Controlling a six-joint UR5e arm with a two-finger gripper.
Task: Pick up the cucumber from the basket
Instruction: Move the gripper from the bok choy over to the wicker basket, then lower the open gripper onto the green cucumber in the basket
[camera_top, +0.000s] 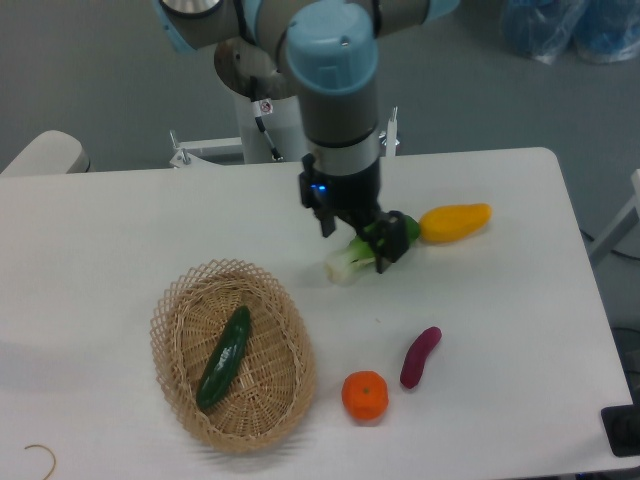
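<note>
The dark green cucumber (224, 356) lies diagonally inside the oval wicker basket (176, 300) at the front left of the table. My gripper (355, 242) hangs to the upper right of the basket, well apart from it, over the bok choy. Its two black fingers (326, 222) stand spread apart, so it is open and holds nothing. Whether the fingers touch the bok choy cannot be told.
A bok choy (346, 266) with a white stem lies under the gripper. A yellow pepper-like vegetable (455, 221) lies right of it. An orange (365, 395) and a small purple eggplant (420, 356) lie right of the basket. The table's front edge is close to the basket.
</note>
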